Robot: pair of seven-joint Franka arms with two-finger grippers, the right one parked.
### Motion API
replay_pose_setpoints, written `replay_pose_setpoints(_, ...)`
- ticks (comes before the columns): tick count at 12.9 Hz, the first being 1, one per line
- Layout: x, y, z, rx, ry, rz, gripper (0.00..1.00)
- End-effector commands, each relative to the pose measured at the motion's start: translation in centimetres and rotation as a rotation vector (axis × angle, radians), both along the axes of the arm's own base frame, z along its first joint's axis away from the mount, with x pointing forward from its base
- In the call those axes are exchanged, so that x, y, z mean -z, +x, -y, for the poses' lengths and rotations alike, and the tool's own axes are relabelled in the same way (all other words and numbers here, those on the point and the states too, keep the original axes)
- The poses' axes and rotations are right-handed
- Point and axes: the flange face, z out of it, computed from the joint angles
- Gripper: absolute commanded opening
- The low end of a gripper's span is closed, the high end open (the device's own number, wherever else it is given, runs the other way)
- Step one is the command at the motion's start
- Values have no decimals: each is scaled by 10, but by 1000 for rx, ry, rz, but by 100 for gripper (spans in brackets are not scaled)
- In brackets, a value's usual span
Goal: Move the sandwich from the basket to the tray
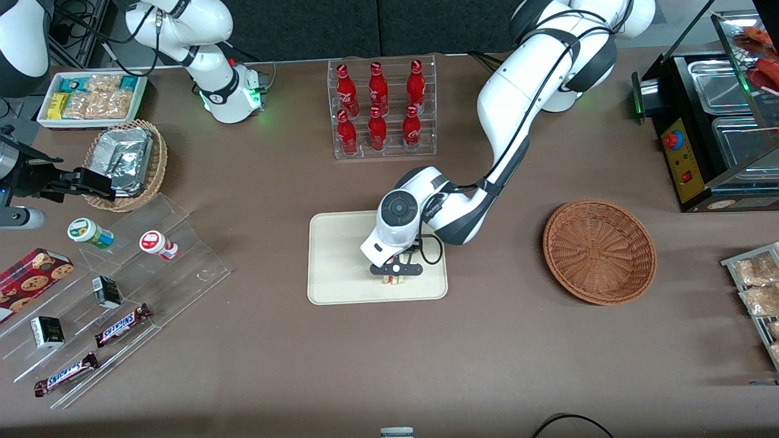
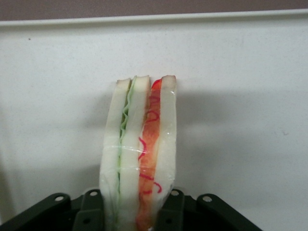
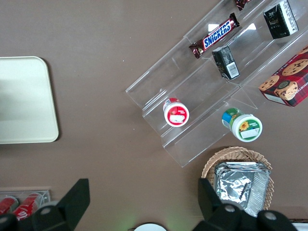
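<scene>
The sandwich [image 1: 394,279] is a white bread wedge with orange-red and green filling on its cut edge. My left gripper [image 1: 395,275] is shut on it, low over the cream tray [image 1: 341,255], in the part nearer the front camera. In the left wrist view the sandwich [image 2: 142,154] stands upright between the dark fingers [image 2: 174,209], pinched narrower where they hold it, with the tray [image 2: 231,72] right under it; I cannot tell whether it touches. The reddish-brown woven basket [image 1: 599,250] sits empty toward the working arm's end of the table.
A clear rack of red bottles [image 1: 380,109] stands farther from the front camera than the tray. Toward the parked arm's end are a stepped acrylic shelf with snacks [image 1: 115,292], a tan wicker basket of foil packets [image 1: 125,164] and a white bin [image 1: 91,97]. A black appliance [image 1: 712,121] stands near the basket.
</scene>
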Motion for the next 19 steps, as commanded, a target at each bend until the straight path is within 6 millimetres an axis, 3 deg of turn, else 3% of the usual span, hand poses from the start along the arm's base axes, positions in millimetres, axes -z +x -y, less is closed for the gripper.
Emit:
replay_pose_setpoints(1,-1,1,6,-18,10,30,100)
replay_pose_setpoints(3,-26,5,6,-27,-2,55,100)
replay_pose_setpoints(5,-64,10,-6,-37,38,42,100)
replay_pose_setpoints(7,-107,21,-31,-71,64,31,100)
replay_pose_setpoints(10,-147,18,-82,-82,110,21,99)
replay_pose_setpoints(11,-158,15,-102,-58,119,22,99)
replay_pose_setpoints(15,-196,8,-214,49,85,-25,99)
replay_pose_setpoints(19,-200,5,-331,113,65,-46,100)
